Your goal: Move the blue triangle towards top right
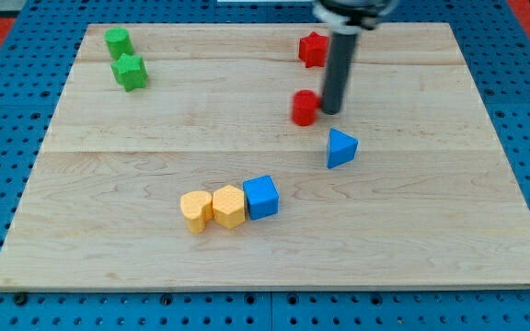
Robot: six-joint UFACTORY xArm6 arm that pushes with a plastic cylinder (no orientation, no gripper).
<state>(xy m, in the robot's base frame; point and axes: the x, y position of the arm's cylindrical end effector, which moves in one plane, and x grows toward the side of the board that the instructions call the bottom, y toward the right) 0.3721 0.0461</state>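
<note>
The blue triangle (pixel 340 148) lies on the wooden board (pixel 412 230), right of the middle. My tip (pixel 330 111) stands just above it in the view, a short gap apart. The tip is right beside a red cylinder (pixel 305 108), at its right side, touching or nearly so. The dark rod rises from the tip to the view's top edge.
A red star-like block (pixel 313 49) sits at the top, left of the rod. Two green blocks (pixel 118 41) (pixel 130 72) sit at the top left. Two yellow blocks (pixel 196 211) (pixel 229 206) and a blue cube (pixel 261 197) form a row below the middle.
</note>
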